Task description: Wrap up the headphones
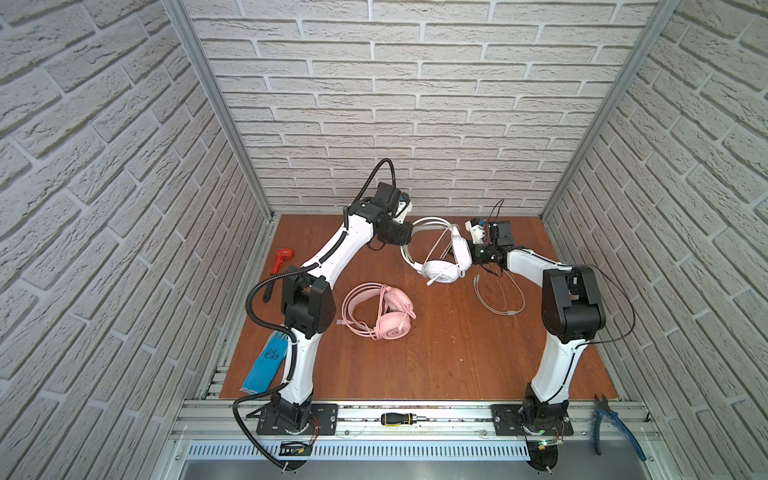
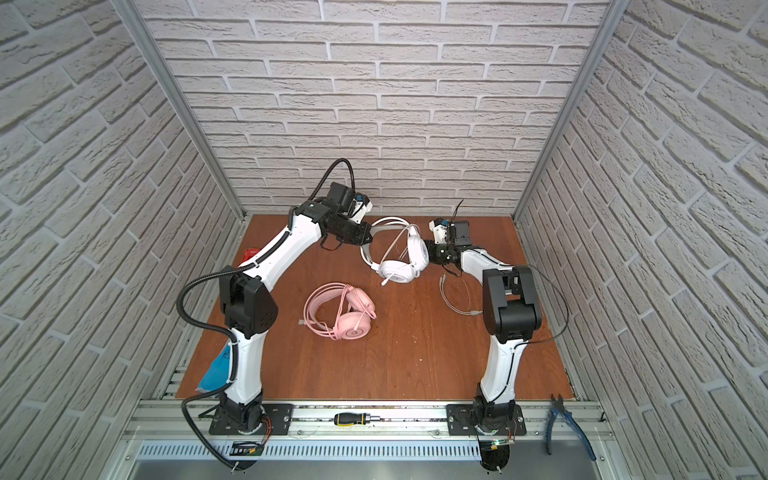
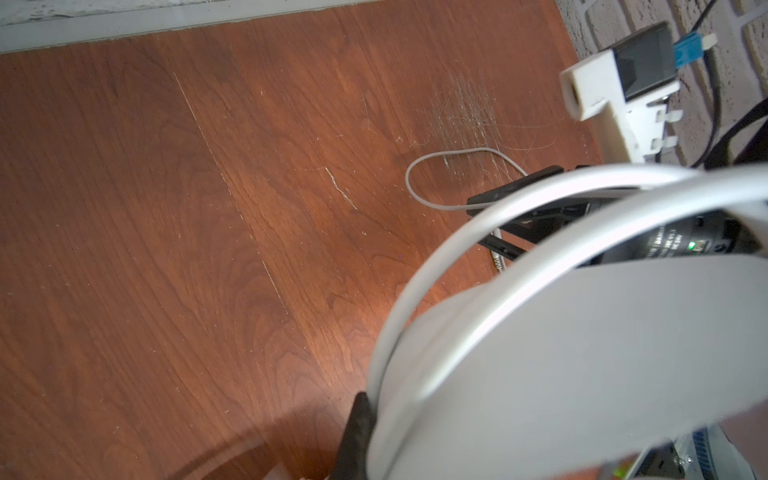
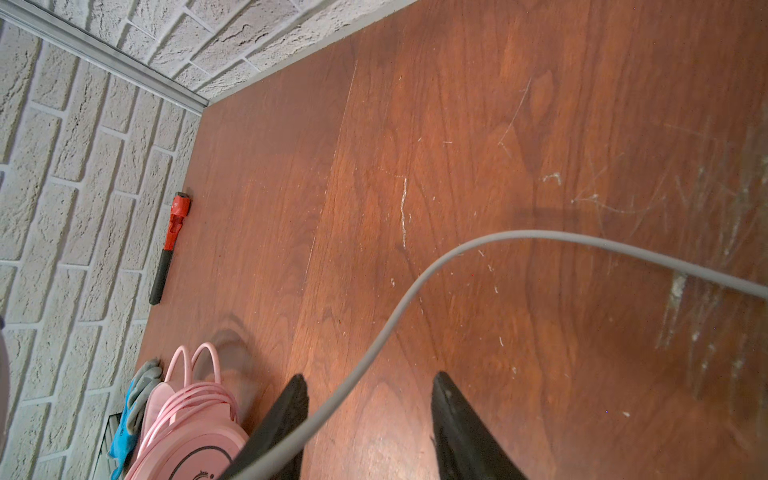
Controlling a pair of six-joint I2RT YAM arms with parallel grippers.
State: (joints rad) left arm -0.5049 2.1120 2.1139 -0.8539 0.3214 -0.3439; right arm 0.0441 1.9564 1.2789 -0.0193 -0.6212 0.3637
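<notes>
The white headphones (image 1: 440,270) (image 2: 397,270) are at the back middle of the table, and my left gripper (image 1: 409,239) (image 2: 368,237) is shut on their headband (image 3: 540,332). One black finger (image 3: 361,415) shows against the band; the other is hidden behind it. My right gripper (image 1: 471,253) (image 4: 370,376) stands open just right of the white earcups. The thin white cable (image 4: 415,286) runs loose between its jaws and lies looped on the table (image 1: 498,299). The pink headphones (image 1: 390,322) (image 2: 351,326) lie flat at mid-table with their cable coiled round them.
A red pipe wrench (image 1: 282,257) lies by the left wall. A blue glove (image 1: 266,365) sits by the left arm's base. A screwdriver (image 1: 401,419) rests on the front rail and blue pliers (image 1: 615,424) at the front right. Brick walls close in three sides.
</notes>
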